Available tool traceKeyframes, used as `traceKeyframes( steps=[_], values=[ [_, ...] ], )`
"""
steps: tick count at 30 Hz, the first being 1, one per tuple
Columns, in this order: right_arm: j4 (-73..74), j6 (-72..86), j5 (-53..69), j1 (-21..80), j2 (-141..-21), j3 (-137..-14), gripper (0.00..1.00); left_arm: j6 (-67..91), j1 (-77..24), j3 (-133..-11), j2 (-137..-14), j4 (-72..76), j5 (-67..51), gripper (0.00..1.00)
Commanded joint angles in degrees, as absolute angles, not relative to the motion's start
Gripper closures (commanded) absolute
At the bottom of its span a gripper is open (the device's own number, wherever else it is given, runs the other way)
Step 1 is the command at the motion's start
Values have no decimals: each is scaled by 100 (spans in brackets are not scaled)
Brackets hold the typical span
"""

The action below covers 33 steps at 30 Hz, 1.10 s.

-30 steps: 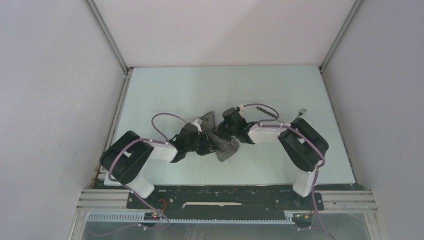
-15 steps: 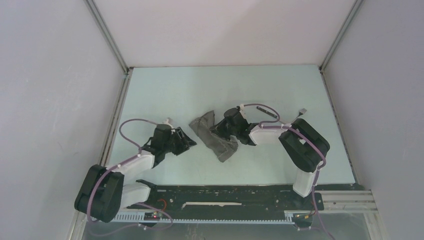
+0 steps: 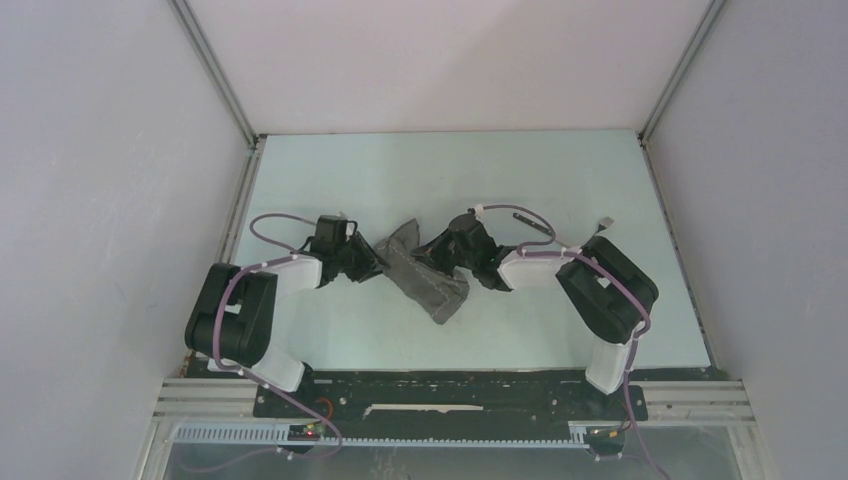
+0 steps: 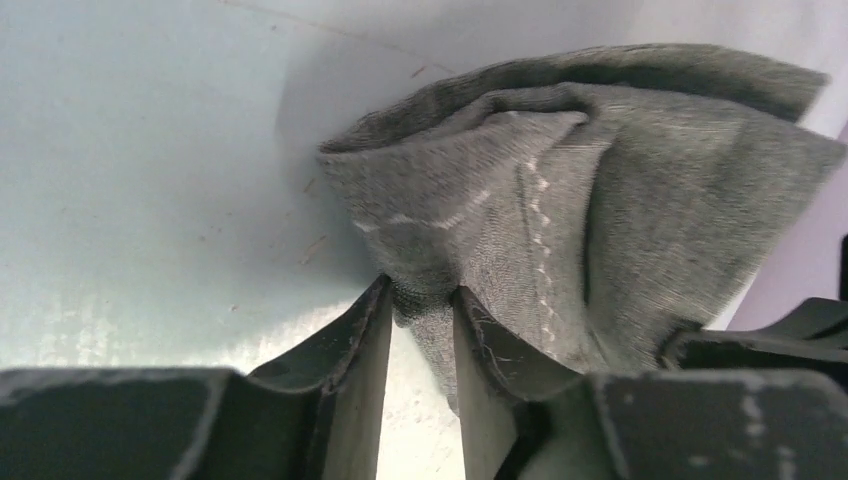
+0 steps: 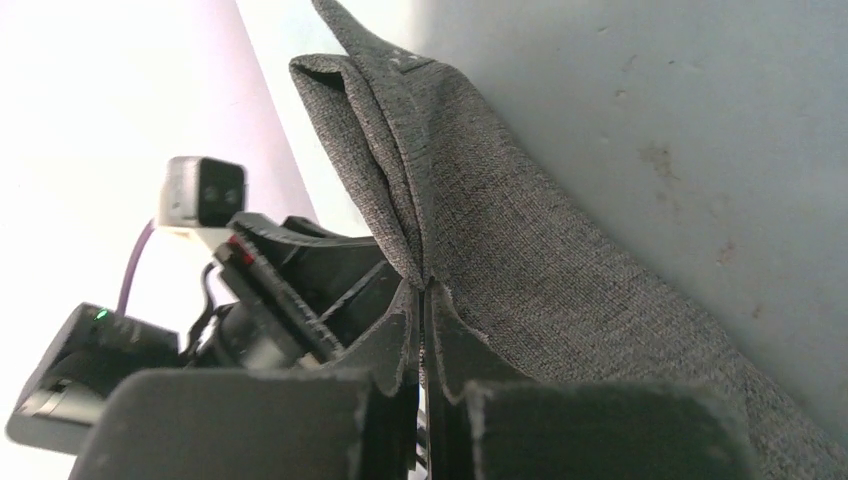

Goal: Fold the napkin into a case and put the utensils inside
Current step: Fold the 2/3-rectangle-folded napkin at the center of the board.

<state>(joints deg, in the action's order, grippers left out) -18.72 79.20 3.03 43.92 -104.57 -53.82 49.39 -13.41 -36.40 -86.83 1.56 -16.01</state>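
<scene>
Right pincer (image 5: 425,300) clamps shut on the napkin (image 5: 520,230); left pincer (image 4: 420,297) straddles its edge, grip unclear.

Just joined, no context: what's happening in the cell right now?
Two arms are working a grey woven cloth napkin, crumpled on the pale table, not neatly folded. The right gripper is shut on a fold of it; the left gripper straddles its opposite edge, grip unclear. The dark-handled knife and small silvery-headed fork lie farther back by the right arm, untouched.
</scene>
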Motion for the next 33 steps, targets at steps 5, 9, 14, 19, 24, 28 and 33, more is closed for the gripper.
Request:
traceKeyframes(
  steps=[5,9,14,19,24,28,33],
  values=[
    [-2919,8335,599,4510,-10794,-5202,100,4677,-1301,-3701,-8907,37,-1670,73],
    [-3246,8403,738,4558,-11021,-5191,100,4671,-1310,-3725,-8877,40,-1744,73],
    [-3957,8491,929,4574,-11259,-4965,100,4563,-1357,-3735,-8833,-140,-1617,74],
    [-4808,8821,934,4579,-11466,-4626,100,4540,-1418,-3776,-8863,-153,-1551,75],
    [-5053,9111,857,4634,-11626,-4549,100,4517,-1491,-3778,-8886,-167,-1472,76],
    [-5032,9203,507,4701,-11522,-4379,100,4466,-1516,-3779,-8886,-215,-1353,77],
    [-4677,9239,108,4858,-11311,-4331,100,4371,-1547,-3832,-8936,-315,-1264,76]
  ],
)
